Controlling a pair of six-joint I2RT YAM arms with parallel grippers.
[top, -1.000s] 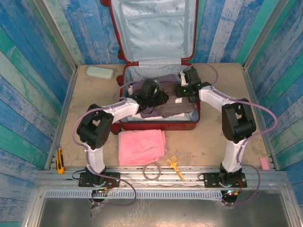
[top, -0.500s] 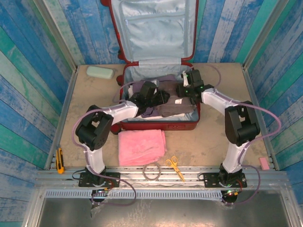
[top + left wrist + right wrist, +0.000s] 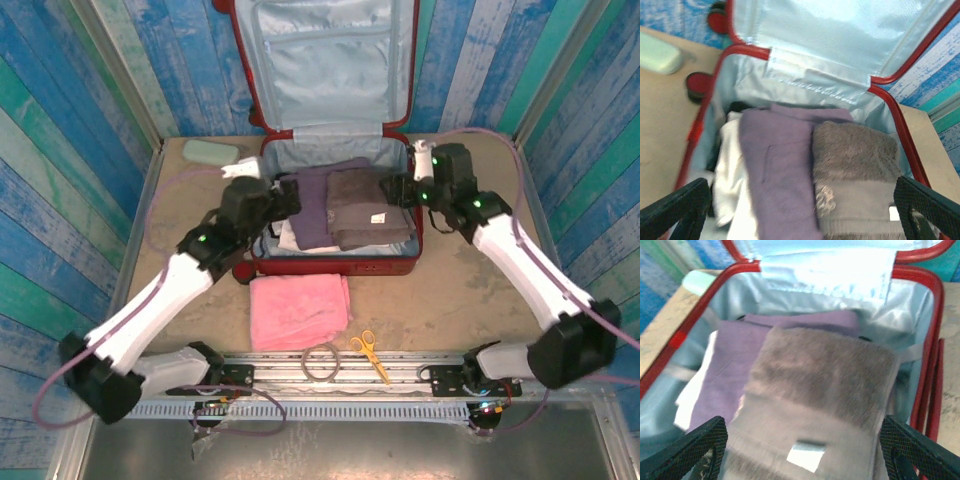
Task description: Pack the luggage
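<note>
Red luggage (image 3: pixel 335 265) lies open at the counter's far edge, its lid propped against the back wall so cloth can go in from above. Inside, a purple garment (image 3: pixel 318 205) and a grey towel (image 3: pixel 368 205) lie folded flat side by side, likely so the lid can shut. The left claw (image 3: pixel 800 192) and right claw (image 3: pixel 802 425) gape wide over opposite rims, holding nothing. A pink towel (image 3: pixel 298 308) sits unpacked beside the front wall, which it must clear. Scissors (image 3: pixel 368 352) lie at the near edge.

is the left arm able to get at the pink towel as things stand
Probably yes: the pink towel lies uncovered in front of the luggage, and the left gripper hangs open just beyond it, holding nothing.
</note>
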